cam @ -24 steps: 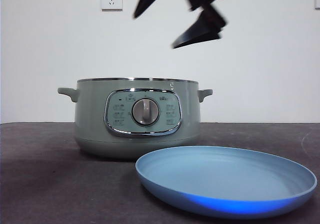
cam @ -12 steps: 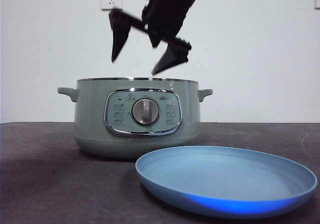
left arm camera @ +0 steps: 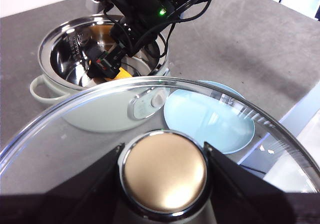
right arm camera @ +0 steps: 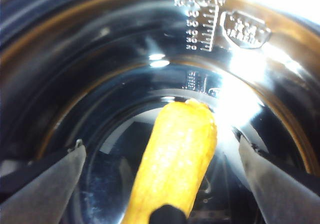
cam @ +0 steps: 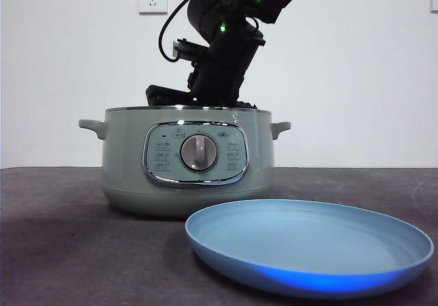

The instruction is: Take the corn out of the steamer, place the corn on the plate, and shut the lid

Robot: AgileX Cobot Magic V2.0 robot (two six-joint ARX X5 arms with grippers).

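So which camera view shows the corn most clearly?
The right wrist view: the corn fills the middle, lying inside the steamer between the open right gripper jaws. The left wrist view shows only a small yellow piece. The front view hides it completely.

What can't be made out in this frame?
- Front view: yellow corn cob hidden by the sage-green steamer pot's wall; right claw tips below its rim.
- Right wrist view: corn's near end cut off by the edge.
- Left wrist view: left claw grips the glass lid's knob; lid rim cut off.
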